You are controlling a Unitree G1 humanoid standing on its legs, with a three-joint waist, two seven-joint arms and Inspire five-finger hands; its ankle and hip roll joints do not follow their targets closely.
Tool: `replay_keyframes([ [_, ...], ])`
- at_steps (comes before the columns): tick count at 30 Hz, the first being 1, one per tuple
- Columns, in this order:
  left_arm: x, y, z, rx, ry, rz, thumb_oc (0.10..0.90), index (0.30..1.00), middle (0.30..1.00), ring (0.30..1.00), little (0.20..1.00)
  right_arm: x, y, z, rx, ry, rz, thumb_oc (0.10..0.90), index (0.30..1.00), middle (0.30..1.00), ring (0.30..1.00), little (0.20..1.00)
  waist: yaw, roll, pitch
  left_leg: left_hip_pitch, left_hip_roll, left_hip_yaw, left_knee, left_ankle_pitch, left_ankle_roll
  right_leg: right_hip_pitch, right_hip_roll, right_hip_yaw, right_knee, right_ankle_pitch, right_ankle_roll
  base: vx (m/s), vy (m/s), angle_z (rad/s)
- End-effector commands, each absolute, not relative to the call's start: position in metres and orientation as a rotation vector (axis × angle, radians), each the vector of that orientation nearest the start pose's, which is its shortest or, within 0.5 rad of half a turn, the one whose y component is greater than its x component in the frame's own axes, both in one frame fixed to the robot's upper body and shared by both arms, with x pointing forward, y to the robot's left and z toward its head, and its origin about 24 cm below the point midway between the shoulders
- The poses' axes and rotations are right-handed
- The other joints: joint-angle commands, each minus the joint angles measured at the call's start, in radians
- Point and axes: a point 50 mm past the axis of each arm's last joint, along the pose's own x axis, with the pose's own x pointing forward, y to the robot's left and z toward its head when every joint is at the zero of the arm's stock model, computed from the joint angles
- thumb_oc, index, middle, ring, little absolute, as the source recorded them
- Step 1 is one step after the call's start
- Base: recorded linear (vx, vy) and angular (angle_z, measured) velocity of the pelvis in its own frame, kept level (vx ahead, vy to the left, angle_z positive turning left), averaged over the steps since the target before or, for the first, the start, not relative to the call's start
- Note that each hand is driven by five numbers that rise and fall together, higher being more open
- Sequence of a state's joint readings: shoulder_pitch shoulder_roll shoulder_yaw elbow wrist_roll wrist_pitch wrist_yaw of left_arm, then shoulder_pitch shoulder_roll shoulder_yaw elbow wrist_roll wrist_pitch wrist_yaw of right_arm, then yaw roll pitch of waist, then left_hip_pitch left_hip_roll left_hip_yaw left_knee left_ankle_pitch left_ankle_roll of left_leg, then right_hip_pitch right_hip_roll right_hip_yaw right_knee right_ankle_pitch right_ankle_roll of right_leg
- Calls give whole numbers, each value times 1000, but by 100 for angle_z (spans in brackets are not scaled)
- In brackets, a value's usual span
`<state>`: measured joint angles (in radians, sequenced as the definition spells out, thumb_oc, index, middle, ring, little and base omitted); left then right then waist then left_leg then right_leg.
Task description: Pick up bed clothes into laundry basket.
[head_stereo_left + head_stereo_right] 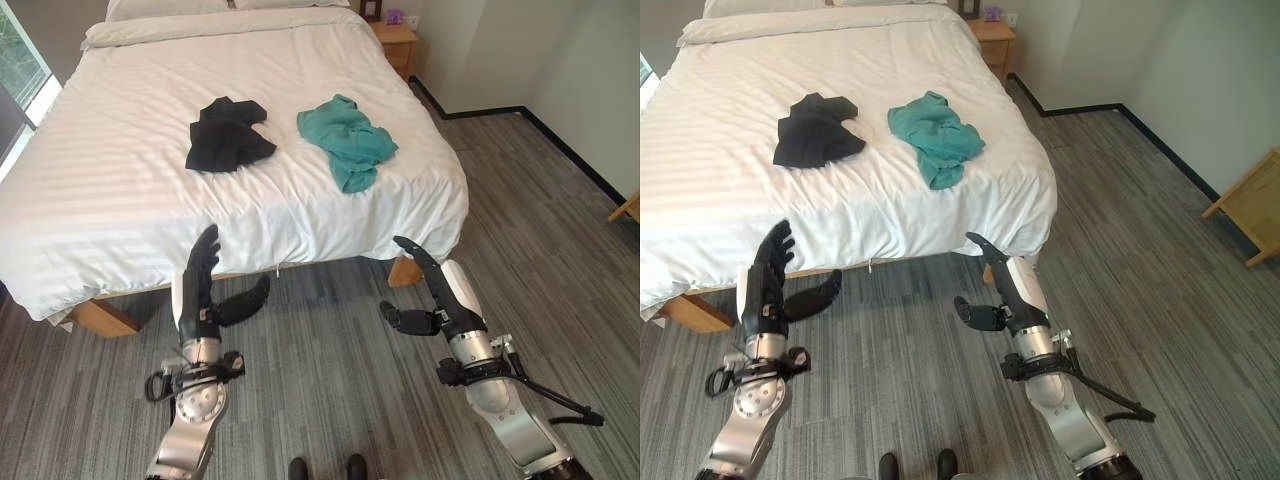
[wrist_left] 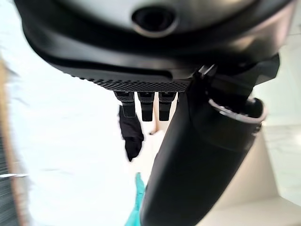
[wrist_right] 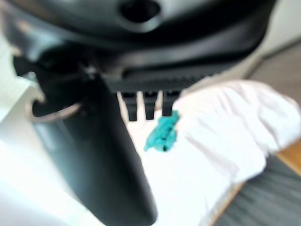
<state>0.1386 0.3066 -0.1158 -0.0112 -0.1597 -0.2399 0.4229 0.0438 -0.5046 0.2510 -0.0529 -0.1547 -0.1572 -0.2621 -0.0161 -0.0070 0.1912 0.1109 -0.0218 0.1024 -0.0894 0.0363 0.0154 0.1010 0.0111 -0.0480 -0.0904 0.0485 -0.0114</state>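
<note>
Left eye view: crumpled black cloth garment (image 1: 228, 135) and crumpled teal cloth garment (image 1: 347, 140) lie apart on the white-sheeted bed (image 1: 120, 170); 0 of 2 collected.
Right eye view: left hand (image 1: 768, 278) and right hand (image 1: 995, 285) hang over the floor by the bed's foot, fingers straight, empty.
Left wrist view: straight fingers, nothing held.
Right wrist view: same; all picking remains.

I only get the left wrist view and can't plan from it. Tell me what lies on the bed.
Observer: Two garments lie on the white bed: a black garment and a teal garment, apart, the teal one on the robot's right.
Operator: Give me the right hand's state.
Observer: The right hand is open and holds nothing, in the air short of the bed's foot edge.
Operator: Report what stands beyond the bed.
Observer: A wooden nightstand stands by the bed's far right corner.
</note>
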Motion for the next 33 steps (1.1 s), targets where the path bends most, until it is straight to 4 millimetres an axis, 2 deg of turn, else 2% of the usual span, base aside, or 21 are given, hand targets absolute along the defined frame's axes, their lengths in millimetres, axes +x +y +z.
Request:
replay_keyframes([
  [1,230,206,71,34,-286,274,800,900,900,900,900,244,-187,94,-473,-376,-26,800,900,900,900,900,7,-34,-74,43,72,26,2,-94,-107,25,-161,-1,3,-28,166,0,0,0],
  [3,232,203,69,16,-271,255,800,900,900,900,900,246,-187,93,-496,-369,-29,800,900,900,900,900,6,-33,-73,52,71,25,2,-113,-103,31,-164,-2,3,-38,170,30,12,0],
  [4,233,203,69,15,-273,255,800,900,900,900,900,246,-187,93,-496,-371,-29,800,900,900,900,900,6,-34,-70,46,70,26,2,-99,-102,25,-164,-1,3,-26,168,17,32,-1],
  [9,238,191,77,11,-300,189,800,900,900,900,900,251,-183,85,-524,-332,-5,800,900,900,900,900,7,-37,-44,50,55,32,2,-119,-72,-1,-179,17,30,-15,188,10,46,-4],
  [11,240,187,79,15,-303,163,800,900,900,900,900,252,-183,82,-568,-320,5,800,900,900,900,900,9,-38,-31,56,44,25,2,-130,-56,-64,-188,40,145,-7,209,5,64,-19],
  [13,244,182,79,30,-305,141,800,900,900,900,900,254,-185,82,-609,-314,11,800,900,900,900,900,-5,-41,-4,62,28,10,2,-132,-48,-140,-198,74,292,78,257,25,63,-12],
  [14,246,181,81,41,-310,138,800,900,900,900,900,256,-186,84,-618,-319,6,800,900,900,900,900,-11,-38,7,63,28,3,2,-134,-46,-176,-196,85,346,101,264,22,30,1],
  [17,248,180,82,68,-315,122,800,900,900,900,900,256,-187,86,-631,-326,9,800,900,900,900,900,-25,-28,23,65,41,-2,2,-142,-49,-241,-192,75,396,91,245,105,12,12],
  [19,249,179,81,71,-311,117,800,900,900,900,900,256,-189,87,-632,-327,8,800,900,900,900,900,-47,-24,25,72,49,-12,2,-161,-59,-273,-152,46,335,31,212,228,-30,10],
  [21,249,179,78,71,-297,109,800,900,900,900,900,256,-191,85,-627,-317,4,800,900,900,900,900,-70,-35,27,92,45,-26,2,-191,-68,-282,-113,30,209,19,195,299,-72,5],
  [22,249,179,76,69,-288,110,800,900,900,900,900,256,-192,84,-629,-307,3,800,900,900,900,900,-81,-48,30,110,34,-38,2,-205,-69,-315,-95,25,144,36,191,264,-58,30],
  [24,249,179,75,66,-281,110,800,900,900,900,900,256,-193,82,-632,-300,3,800,900,900,900,900,-94,-41,31,124,43,-54,2,-223,-71,-314,-73,7,77,54,192,354,-95,54],
  [25,250,178,72,71,-267,112,800,900,900,900,900,256,-195,79,-636,-284,-5,800,900,900,900,900,-113,-49,33,157,37,-85,2,-256,-78,-370,-42,-10,12,90,201,420,-133,71],
  [27,250,178,72,70,-267,112,800,900,900,900,900,256,-195,79,-637,-284,-5,800,900,900,900,900,-116,-42,30,155,43,-87,2,-261,-79,-370,-37,-15,13,87,201,317,-137,69],
  [28,250,175,70,76,-262,97,800,900,900,900,900,254,-197,76,-657,-271,-4,800,900,900,900,900,-138,-45,26,191,44,-116,2,-292,-86,-418,-20,-22,9,107,207,571,-388,36],
  [29,248,170,66,62,-248,72,800,900,900,900,900,247,-201,71,-681,-248,4,800,900,900,900,900,-169,-50,10,214,51,-146,2,-314,-97,-410,-30,18,6,123,186,711,-498,50],
  [30,245,167,62,64,-232,56,800,900,900,900,900,243,-204,69,-694,-234,8,800,900,900,900,900,-180,-42,1,229,69,-157,2,-300,-106,-397,-29,40,16,134,177,532,-417,61],
  [31,241,165,58,60,-219,42,800,900,900,900,900,241,-204,69,-702,-233,23,800,900,900,900,900,-186,-28,-7,240,95,-153,2,-260,-122,-385,-25,46,25,137,170,395,-275,82],
  [32,238,161,55,47,-209,26,800,900,900,900,900,240,-207,69,-709,-233,24,800,900,900,900,900,-191,0,-8,249,132,-149,2,-157,-143,-369,-14,51,31,134,162,362,-204,51],
  [33,238,159,54,32,-200,21,800,900,900,900,900,240,-208,69,-717,-228,25,800,900,900,900,900,-186,21,0,214,155,-134,99,-95,-155,-332,-13,46,26,118,156,271,-217,30],
])
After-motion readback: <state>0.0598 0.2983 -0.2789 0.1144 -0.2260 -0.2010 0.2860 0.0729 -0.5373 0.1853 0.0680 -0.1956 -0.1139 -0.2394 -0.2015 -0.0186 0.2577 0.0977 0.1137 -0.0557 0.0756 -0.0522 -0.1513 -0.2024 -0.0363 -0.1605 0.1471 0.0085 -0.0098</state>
